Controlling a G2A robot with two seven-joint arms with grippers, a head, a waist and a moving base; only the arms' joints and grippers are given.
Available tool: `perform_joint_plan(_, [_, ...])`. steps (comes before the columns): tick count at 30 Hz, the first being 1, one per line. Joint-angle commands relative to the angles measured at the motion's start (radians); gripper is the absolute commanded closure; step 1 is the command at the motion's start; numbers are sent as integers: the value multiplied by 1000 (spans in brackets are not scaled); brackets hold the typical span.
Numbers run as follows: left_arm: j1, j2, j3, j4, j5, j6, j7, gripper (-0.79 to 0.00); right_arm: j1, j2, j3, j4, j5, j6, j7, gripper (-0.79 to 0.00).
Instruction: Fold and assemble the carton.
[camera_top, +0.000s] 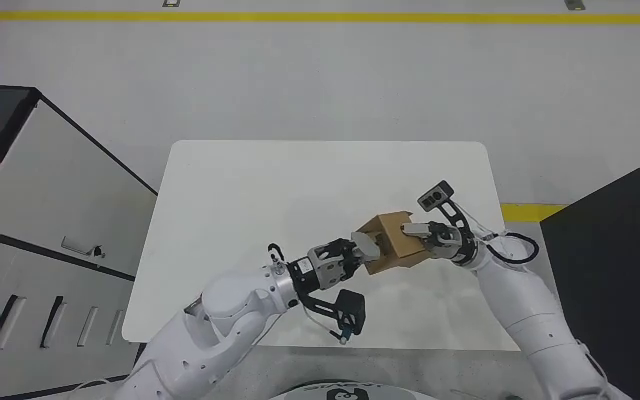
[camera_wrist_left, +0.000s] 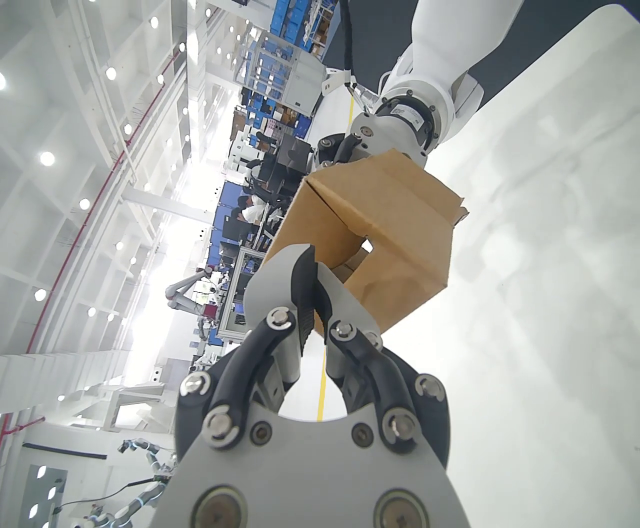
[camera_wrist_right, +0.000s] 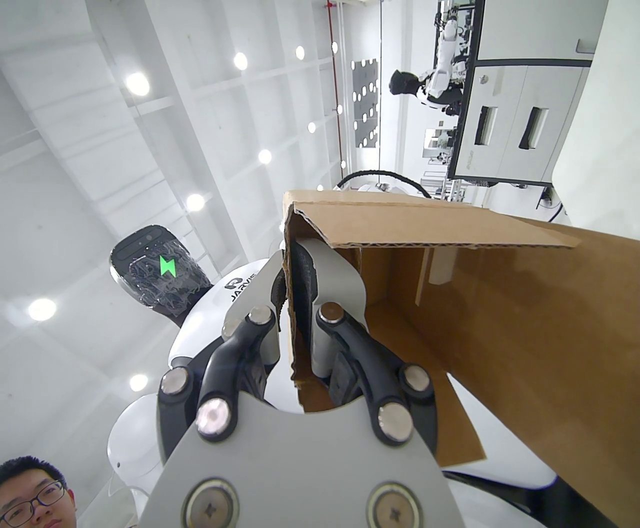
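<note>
Between the grippers: carton (camera_top: 392, 243), over table (camera_top: 300, 190), long axis running gripper to gripper.
Left gripper (camera_wrist_left: 312, 265): shut, empty, at end flaps.
Right gripper (camera_wrist_right: 295, 280): pinching wall at open end.

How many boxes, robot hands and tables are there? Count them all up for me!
Brown carton: 1
Robot hands: 2, the left hand and the right hand, both shut, only the right gripping the carton
White table: 1
Total: 4
</note>
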Motion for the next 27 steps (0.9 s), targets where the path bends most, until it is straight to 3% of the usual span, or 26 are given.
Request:
perform_joint_plan(1, [-2,-1,2,1,-2,3,-2,0,1,1,-6,-2,8,3,0,0])
perform_joint_plan(27, [30,3,-80,2,-102,81,-15,0,40,51,-91,59,244,51,0,0])
